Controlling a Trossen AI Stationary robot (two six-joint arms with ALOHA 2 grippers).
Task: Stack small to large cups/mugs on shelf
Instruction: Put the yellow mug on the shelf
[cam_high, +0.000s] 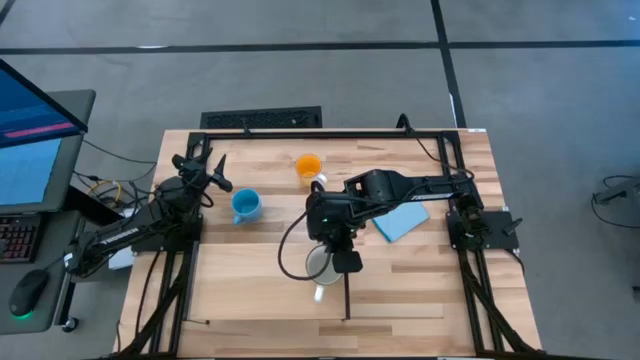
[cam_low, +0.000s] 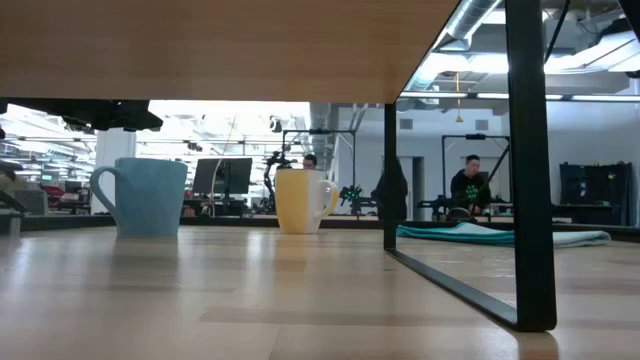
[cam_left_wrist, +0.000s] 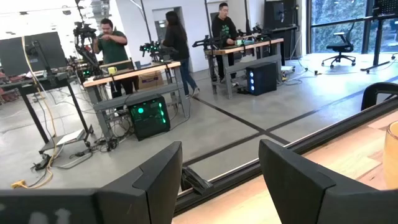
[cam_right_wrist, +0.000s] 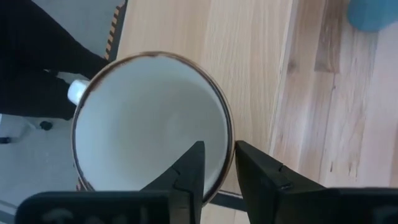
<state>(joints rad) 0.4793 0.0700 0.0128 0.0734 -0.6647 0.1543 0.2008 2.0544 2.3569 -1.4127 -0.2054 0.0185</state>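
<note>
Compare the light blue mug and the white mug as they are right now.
The light blue mug stands free on the table, touched by nothing; the white mug has its rim between the right end effector's parted fingers, one inside, one outside. The blue mug is blue throughout; the white mug has a brown rim line. The white one looks somewhat larger. Both are upright, empty-looking and handled.

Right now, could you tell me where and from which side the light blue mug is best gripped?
Grip the light blue mug by its rim, coming straight down from above, one finger inside the open mouth and one outside. It stands upright, and its handle sticks out one side, so pinch the wall opposite it. The left gripper, open, waits nearest.
</note>
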